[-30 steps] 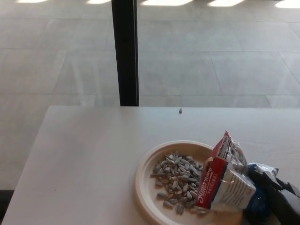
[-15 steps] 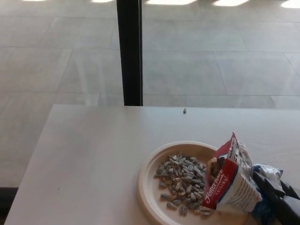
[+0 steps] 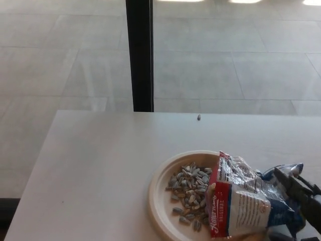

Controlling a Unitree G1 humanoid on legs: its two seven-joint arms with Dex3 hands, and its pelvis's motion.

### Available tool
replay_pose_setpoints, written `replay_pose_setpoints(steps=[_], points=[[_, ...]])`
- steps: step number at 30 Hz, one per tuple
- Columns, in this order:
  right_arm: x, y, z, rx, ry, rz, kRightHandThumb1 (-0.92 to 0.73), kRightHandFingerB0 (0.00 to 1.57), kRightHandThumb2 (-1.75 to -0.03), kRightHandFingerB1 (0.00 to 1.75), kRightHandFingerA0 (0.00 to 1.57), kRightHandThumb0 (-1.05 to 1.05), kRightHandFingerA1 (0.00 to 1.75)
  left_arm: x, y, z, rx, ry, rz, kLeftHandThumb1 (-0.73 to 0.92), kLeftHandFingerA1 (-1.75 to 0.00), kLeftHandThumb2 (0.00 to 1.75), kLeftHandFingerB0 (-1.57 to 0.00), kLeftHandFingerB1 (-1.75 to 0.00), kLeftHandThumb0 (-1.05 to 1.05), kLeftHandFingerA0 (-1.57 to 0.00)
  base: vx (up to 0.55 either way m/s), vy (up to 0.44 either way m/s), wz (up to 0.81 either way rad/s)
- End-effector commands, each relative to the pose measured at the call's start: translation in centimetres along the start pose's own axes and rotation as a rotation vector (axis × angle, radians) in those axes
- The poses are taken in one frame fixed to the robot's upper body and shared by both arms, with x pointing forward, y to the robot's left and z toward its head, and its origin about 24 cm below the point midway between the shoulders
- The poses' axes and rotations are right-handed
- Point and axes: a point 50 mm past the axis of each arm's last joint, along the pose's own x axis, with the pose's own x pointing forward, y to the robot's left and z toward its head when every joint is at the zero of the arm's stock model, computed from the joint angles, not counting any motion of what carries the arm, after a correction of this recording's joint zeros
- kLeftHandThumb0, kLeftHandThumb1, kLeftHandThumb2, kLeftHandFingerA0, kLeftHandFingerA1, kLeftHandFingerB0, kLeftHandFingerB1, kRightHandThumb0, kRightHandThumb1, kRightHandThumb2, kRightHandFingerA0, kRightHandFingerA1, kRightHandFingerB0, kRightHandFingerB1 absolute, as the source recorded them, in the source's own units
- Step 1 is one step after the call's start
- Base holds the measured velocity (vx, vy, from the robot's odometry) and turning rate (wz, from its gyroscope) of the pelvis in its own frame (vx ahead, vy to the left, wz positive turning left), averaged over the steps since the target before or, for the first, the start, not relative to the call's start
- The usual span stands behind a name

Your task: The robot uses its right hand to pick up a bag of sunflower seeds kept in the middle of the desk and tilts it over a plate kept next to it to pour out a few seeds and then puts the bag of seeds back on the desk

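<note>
Fingers of the right hand (image 3: 300, 196) clench the bag of sunflower seeds (image 3: 241, 198) from the right, tipping it sideways, mouth over the seed-filled plate (image 3: 159, 197) on the desk (image 3: 100, 165).

We see the seed bag (image 3: 239, 206) now tipped a little further over than a second ago: its open mouth, which pointed up toward ten o'clock, leans toward nine o'clock and reaches out over the plate (image 3: 159, 187). The bag lies lower and covers more of the seed pile (image 3: 190, 188) at its three o'clock side. Our right hand (image 3: 301, 198) sits slightly higher at the picture's three o'clock edge.
</note>
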Motion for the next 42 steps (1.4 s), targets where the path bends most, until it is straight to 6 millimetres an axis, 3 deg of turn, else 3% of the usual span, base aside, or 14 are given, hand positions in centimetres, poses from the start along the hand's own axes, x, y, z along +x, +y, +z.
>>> replay_pose_setpoints(steps=[1, 3, 12, 13, 15, 16, 21, 26, 27, 31, 32, 33, 34, 42], points=[[-1.0, -5.5, 1.8, 0.244, -0.090, 0.017, -0.59, 0.00, -0.95, 0.00, 0.00, -1.02, 0.07, -0.1, 0.2, -0.1, -0.033, -0.007, 0.010, 0.78, -0.46, 0.65, -0.46, -0.39, -0.77, -0.58, 0.00, 0.000, 0.00], [-1.4, -7.4, 2.1, 0.323, -0.137, -0.032, -0.59, 0.00, -0.58, 0.00, 0.00, -0.93, 0.00, -0.1, 0.4, 0.0, -0.009, -0.009, 0.020, 0.78, -0.46, 0.64, -0.47, -0.39, -0.77, -0.58, 0.00, 0.000, 0.00], [-5.7, -14.8, -0.9, 0.501, -0.138, -0.232, -0.52, 0.00, -0.88, 0.00, 0.00, -0.97, 0.01, -0.1, 0.4, 0.0, -0.055, -0.010, 0.015, 0.60, -0.59, 0.97, -0.40, -0.52, -0.74, -0.52, 0.00, 0.000, 0.00], [-6.3, -15.3, -1.3, 0.527, -0.137, -0.253, -0.58, 0.00, -0.92, 0.00, 0.00, -1.00, 0.09, -0.1, 0.4, 0.0, -0.055, -0.014, 0.018, 0.76, -0.47, 0.63, -0.47, -0.40, -0.75, -0.58, 0.00, 0.000, 0.00], [-7.5, -16.2, -2.0, 0.539, -0.105, -0.305, -0.61, 0.00, -0.94, 0.00, 0.00, -1.05, 0.11, -0.1, 0.4, 0.1, -0.051, -0.015, 0.019, 0.61, -0.59, 0.98, -0.42, -0.53, -0.74, -0.50, 0.00, 0.000, 0.00], [-9.9, -17.6, -3.5, 0.593, -0.112, -0.435, -0.62, 0.00, -0.96, 0.06, 0.00, -1.01, 0.16, 0.0, 0.3, 0.1, -0.054, -0.012, 0.020, 0.77, -0.47, 0.64, -0.48, -0.39, -0.73, -0.59, 0.00, 0.000, 0.00], [-16.5, -19.5, -8.5, 0.828, -0.033, -0.872, -0.66, 0.10, -0.95, 0.09, 0.00, -1.04, 0.11, 0.0, 0.3, 0.1, -0.029, -0.013, 0.017, 0.66, -0.50, 0.77, -0.41, -0.44, -0.80, -0.53, 0.00, 0.000, 0.00], [-23.9, -17.5, -14.8, 0.971, 0.168, -1.386, -0.63, 0.01, -0.95, 0.11, 0.00, -0.87, 0.25, 0.0, 0.2, 0.3, -0.056, -0.023, 0.013, 0.77, -0.47, 0.63, -0.45, -0.39, -0.73, -0.57, 0.00, 0.000, 0.00], [-24.9, -16.7, -15.8, 1.012, 0.177, -1.487, -0.60, 0.00, -0.91, 0.11, 0.00, -0.82, 0.26, 0.1, 0.0, 0.4, -0.040, -0.026, 0.010, 0.64, -0.60, 1.02, -0.38, -0.51, -0.76, -0.51, 0.00, 0.000, 0.00], [-27.4, -13.3, -19.4, 1.077, 0.383, -1.730, -0.56, 0.06, -0.88, 0.23, 0.00, -0.79, 0.24, 0.0, 0.1, 0.4, -0.027, -0.033, 0.003, 0.79, -0.46, 0.64, -0.44, -0.38, -0.76, -0.59, 0.00, 0.000, 0.00], [-28.2, -11.3, -20.5, 1.170, 0.452, -1.794, -0.59, 0.03, -0.96, 0.27, 0.00, -0.85, 0.35, 0.0, 0.1, 0.4, -0.003, -0.027, 0.011, 0.63, -0.57, 1.01, -0.36, -0.50, -0.76, -0.50, 0.00, 0.000, 0.00], [-28.7, -9.6, -21.2, 1.247, 0.494, -1.836, -0.74, 0.00, -0.66, 0.29, 0.00, -0.87, 0.08, 0.0, 0.1, 0.4, 0.018, -0.025, 0.016, 0.80, -0.44, 0.65, -0.45, -0.37, -0.78, -0.60, 0.00, 0.000, 0.00], [-28.9, -8.3, -21.3, 1.274, 0.520, -1.845, -0.70, 0.00, -1.04, 0.07, 0.00, -1.01, 0.27, 0.0, 0.1, 0.4, 0.015, -0.026, 0.014, 0.80, -0.44, 0.65, -0.44, -0.37, -0.77, -0.59, 0.00, 0.000, 0.00], [-28.6, -0.9, -21.2, 1.356, 0.869, -1.758, -0.72, 0.00, -1.06, 0.18, 0.00, -1.03, 0.39, 0.3, -0.3, 1.2, -0.072, -0.050, 0.003, 0.79, -0.47, 0.64, -0.46, -0.39, -0.75, -0.60, 0.00, 0.000, 0.00]])
